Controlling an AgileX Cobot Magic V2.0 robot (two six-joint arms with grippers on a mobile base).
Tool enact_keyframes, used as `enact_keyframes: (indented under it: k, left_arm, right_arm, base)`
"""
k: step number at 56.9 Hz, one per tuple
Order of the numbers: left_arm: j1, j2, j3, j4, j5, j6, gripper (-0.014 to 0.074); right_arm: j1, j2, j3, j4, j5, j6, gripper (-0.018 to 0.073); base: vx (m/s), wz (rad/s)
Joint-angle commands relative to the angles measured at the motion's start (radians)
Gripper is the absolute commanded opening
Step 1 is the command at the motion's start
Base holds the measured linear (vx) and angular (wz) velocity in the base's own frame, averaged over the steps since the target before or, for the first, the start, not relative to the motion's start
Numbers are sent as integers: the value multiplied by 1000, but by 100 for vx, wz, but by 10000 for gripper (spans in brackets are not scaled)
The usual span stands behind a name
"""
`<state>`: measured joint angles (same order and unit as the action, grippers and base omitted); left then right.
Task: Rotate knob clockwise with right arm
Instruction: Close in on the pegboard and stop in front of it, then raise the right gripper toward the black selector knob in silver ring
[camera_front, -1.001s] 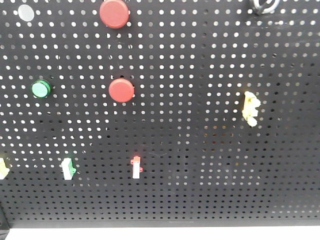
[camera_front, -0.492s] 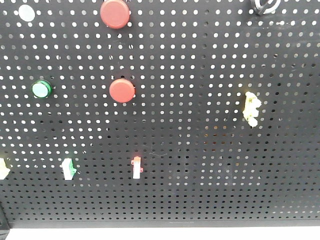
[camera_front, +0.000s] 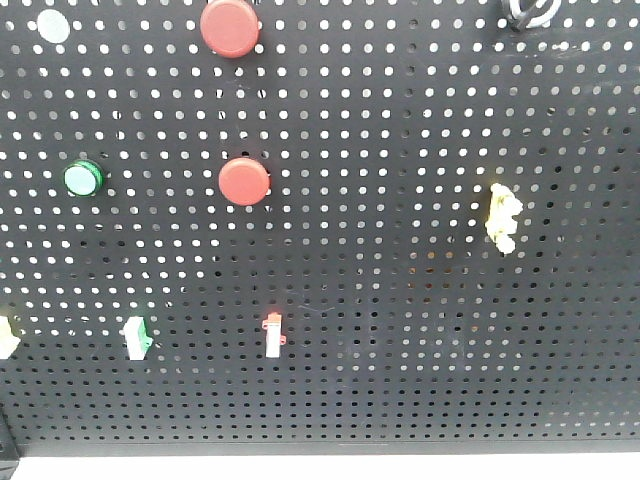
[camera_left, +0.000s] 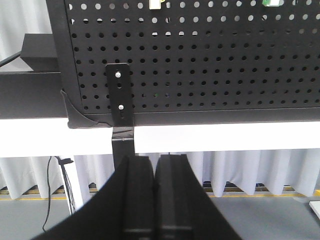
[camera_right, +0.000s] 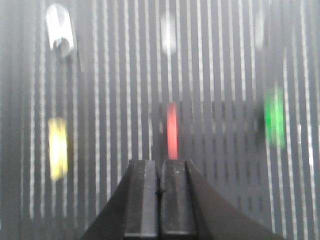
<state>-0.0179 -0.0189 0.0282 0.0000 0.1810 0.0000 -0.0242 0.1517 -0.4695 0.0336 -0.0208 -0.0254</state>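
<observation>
Above the closed left tool (camera_left: 155, 162), a black pegboard (camera_left: 200, 60) stands on a white table (camera_left: 225, 137), pale curtains (camera_left: 250, 172) beyond; right tool (camera_right: 160, 167) also closed.

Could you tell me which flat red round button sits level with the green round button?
The lower flat red round button, right of the green round button; the upper red button sits higher.

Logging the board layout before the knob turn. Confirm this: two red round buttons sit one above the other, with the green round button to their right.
Not quite: in the front-facing view the green button sits left of the upper red button and lower red button, not right. The rest holds.
</observation>
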Motion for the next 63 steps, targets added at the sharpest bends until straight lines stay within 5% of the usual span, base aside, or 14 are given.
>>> enact_keyframes:
  k: [1,24,42,63]
  left_arm:
    - [-10,-9,26,-7,-81,0,-6]
    - [-10,-9,26,-7,-81,0,-6]
    - [-10,-9,26,-7,-81,0,-6]
    - [-10,-9,26,-7,-81,0,-6]
  right_arm:
    - [2,83,-102,-2,-44,-12,13]
    - [2,243,-185,-2,-46,-12,160]
    - [2,252,-185,-1,21,-11,389]
    - [2,252,-185,-1,21,-11,379]
  base:
    - [0,0]
    - [0,0]
    - [0,0]
    - [0,0]
